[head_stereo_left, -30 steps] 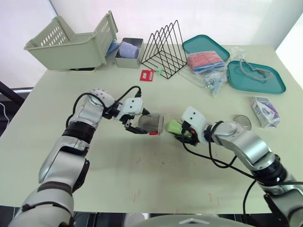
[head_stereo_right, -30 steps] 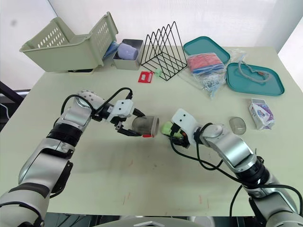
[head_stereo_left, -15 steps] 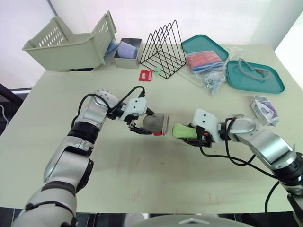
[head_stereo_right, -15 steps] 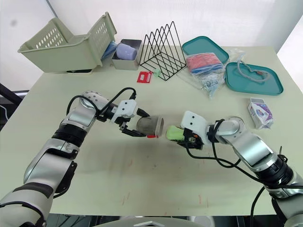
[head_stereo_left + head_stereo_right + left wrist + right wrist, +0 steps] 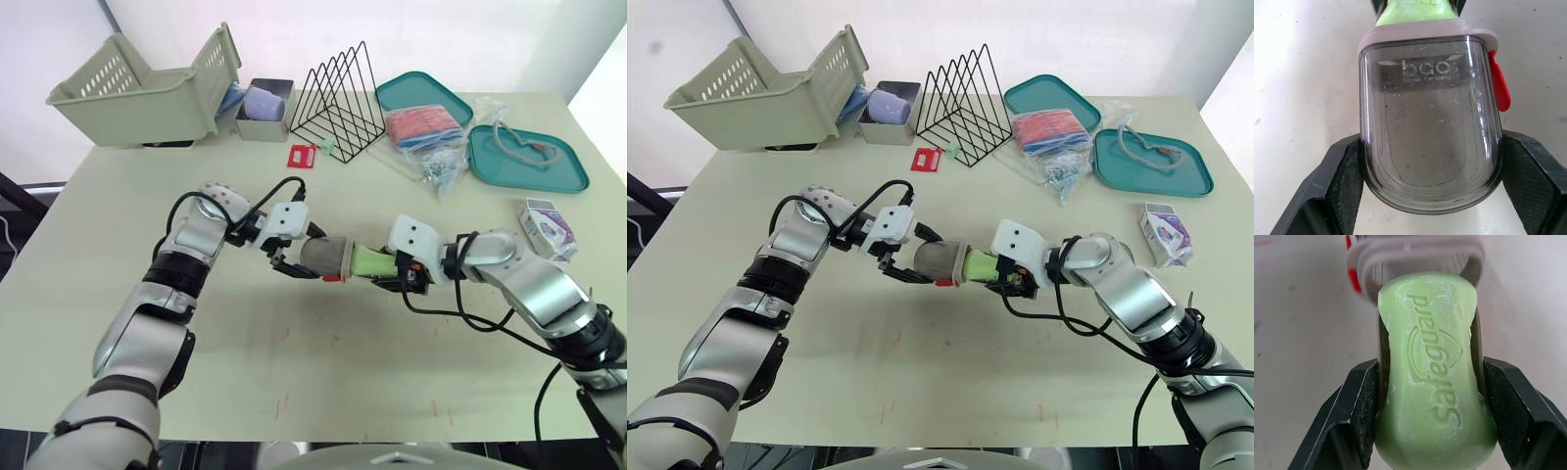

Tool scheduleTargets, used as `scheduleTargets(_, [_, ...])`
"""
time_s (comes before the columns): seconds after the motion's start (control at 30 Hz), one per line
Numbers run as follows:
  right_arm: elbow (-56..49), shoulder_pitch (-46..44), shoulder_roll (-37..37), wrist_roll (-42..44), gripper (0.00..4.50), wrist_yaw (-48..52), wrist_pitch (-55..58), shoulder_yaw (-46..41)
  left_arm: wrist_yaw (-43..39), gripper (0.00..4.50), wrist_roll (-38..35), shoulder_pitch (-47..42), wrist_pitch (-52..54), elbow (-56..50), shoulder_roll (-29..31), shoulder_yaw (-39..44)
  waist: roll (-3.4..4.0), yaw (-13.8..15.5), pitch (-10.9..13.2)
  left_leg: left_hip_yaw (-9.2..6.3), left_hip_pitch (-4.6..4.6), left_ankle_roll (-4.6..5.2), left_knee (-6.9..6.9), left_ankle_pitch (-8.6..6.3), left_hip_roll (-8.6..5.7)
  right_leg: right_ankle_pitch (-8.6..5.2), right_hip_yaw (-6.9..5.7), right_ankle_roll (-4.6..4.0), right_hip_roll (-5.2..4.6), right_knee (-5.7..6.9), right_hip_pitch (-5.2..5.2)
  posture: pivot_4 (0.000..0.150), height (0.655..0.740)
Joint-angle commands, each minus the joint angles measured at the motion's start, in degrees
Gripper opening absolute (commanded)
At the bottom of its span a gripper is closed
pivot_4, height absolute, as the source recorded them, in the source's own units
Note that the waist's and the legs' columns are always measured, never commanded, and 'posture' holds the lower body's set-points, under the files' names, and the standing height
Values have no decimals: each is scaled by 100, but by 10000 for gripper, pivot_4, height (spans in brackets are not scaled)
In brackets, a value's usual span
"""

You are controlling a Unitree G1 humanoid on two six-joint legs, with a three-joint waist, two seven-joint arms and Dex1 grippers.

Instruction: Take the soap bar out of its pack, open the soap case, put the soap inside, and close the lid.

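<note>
While the left gripper [image 5: 294, 262] clamps the open soap case [image 5: 1430, 122], the right gripper [image 5: 385, 270] pinches the soap bar [image 5: 1432, 367] at its mouth, so a straight push inward looks next.

My head cam's two eyes sit high, looking fwd & down over the worktop [image 5: 323, 382]; basket [image 5: 137, 93] upper left of frame. R eye gives me the same scene, shifted slightly sideways. L wrist cam is v. close, looking along the left hand [image 5: 1431, 152] at the soap case [image 5: 1430, 112]. R wrist cam, equally close, faces the soap bar [image 5: 1432, 357] in the right hand [image 5: 1433, 382]. Both wrist views share the case mouth w/ the soap.
</note>
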Motion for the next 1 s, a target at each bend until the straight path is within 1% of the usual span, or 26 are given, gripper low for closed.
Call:
scheduleTargets(0.03, [-32, -144, 43, -33, 25369, 81, -96, -46, -32, 34453, -62, 17, 15, -191, -24, 49, 0, 4, 0, 0, 0, 0, 0, 0, 0, 0, 0, 0, 0, 0, 0, 1500, 7400])
scheduleTargets(0.27, [3, -301, 107, -81, 25369, 196, 30, 84, 5, 34453, -132, 31, 102, -263, -167, 81, 0, -1, 0, 0, 0, 0, 0, 0, 0, 0, 0, 0, 0, 1, 0, 1500, 7400])
scheduleTargets(0.63, [-6, -998, 206, -143, 25369, 405, 680, 462, 203, 34453, -125, 92, 477, -528, -510, 22, 1, -4, 1, 0, 0, 0, 0, 0, 0, 0, 0, 0, 0, 1, 0, 1500, 7400])
scheduleTargets(0.73, [-10, -1155, 203, -180, 25369, 424, 797, 501, 245, 34453, -64, 129, 508, -547, -524, -10, 1, -4, 1, -1, 0, 0, 0, 0, 0, 0, 0, 0, 0, 2, -1, 1500, 7400])
scheduleTargets(1.0, [-166, -1150, 219, -149, 25369, 462, 884, 571, 388, 34453, 75, 81, 450, -422, -589, -32, 1, 0, 1, 0, 0, 0, 0, 0, 0, 0, 0, 0, 0, 1, -1, 1500, 7400])
